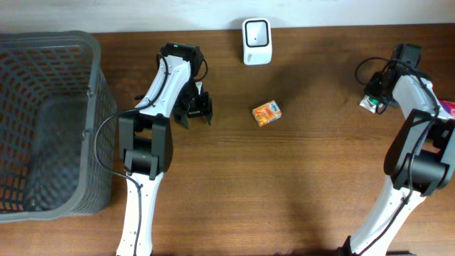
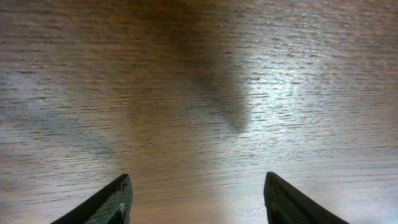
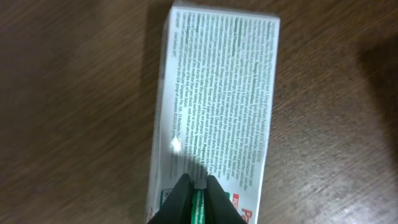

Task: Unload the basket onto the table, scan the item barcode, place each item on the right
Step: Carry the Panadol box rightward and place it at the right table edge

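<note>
A white carton with green print point(image 3: 217, 93) fills the right wrist view. My right gripper point(image 3: 198, 180) is shut over its near end, with nothing held between the fingers. From overhead that carton point(image 1: 367, 104) sits at the right gripper point(image 1: 375, 98) near the table's far right. A small orange packet point(image 1: 266, 113) lies on the wood in the middle. The white barcode scanner point(image 1: 256, 41) stands at the back edge. My left gripper point(image 1: 194, 112) hovers left of the orange packet, open, and in the left wrist view this left gripper point(image 2: 196, 186) has only bare wood between its fingers.
A large grey mesh basket point(image 1: 92, 92) takes up the left side of the table. A pink object point(image 1: 449, 110) shows at the right edge, beside the right arm. Brown wood lies between the scanner, the orange packet and the arms.
</note>
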Action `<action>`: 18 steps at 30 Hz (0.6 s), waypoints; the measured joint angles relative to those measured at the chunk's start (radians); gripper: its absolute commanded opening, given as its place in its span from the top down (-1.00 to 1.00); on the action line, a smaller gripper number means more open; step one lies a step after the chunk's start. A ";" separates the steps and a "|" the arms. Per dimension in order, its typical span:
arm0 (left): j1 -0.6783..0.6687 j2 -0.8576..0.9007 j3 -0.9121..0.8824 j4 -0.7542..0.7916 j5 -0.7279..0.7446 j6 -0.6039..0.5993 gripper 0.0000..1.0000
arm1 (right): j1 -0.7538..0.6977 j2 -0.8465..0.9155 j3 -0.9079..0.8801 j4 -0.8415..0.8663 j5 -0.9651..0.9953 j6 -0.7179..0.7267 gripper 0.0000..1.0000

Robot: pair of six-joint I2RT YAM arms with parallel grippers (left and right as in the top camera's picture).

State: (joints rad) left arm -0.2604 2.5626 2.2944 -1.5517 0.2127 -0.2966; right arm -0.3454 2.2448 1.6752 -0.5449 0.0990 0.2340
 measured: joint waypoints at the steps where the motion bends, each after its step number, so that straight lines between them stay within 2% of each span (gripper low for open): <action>1: 0.000 0.000 0.000 0.000 0.000 0.000 -0.34 | -0.001 -0.001 0.001 0.003 0.004 -0.003 0.92; 5: 0.000 0.000 0.000 0.004 0.000 0.000 -0.35 | -0.003 -0.006 0.001 0.004 0.017 -0.005 0.89; 7: 0.000 0.000 0.000 0.008 0.000 0.000 -0.35 | 0.000 -0.035 0.000 0.026 -0.010 -0.007 0.68; 10: 0.000 0.000 0.000 0.027 0.000 0.000 -0.31 | 0.015 -0.095 0.004 0.108 -0.166 -0.048 0.53; 12: 0.000 0.000 0.000 0.022 0.000 0.000 -0.30 | 0.046 -0.093 0.008 0.134 -0.213 -0.058 0.34; 18: 0.000 0.000 0.000 0.010 0.000 0.000 -0.29 | 0.080 0.055 0.013 0.131 -0.159 -0.023 0.34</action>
State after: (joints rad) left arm -0.2604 2.5626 2.2944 -1.5414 0.2127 -0.2966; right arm -0.2653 2.2993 1.6882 -0.4137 -0.0605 0.2115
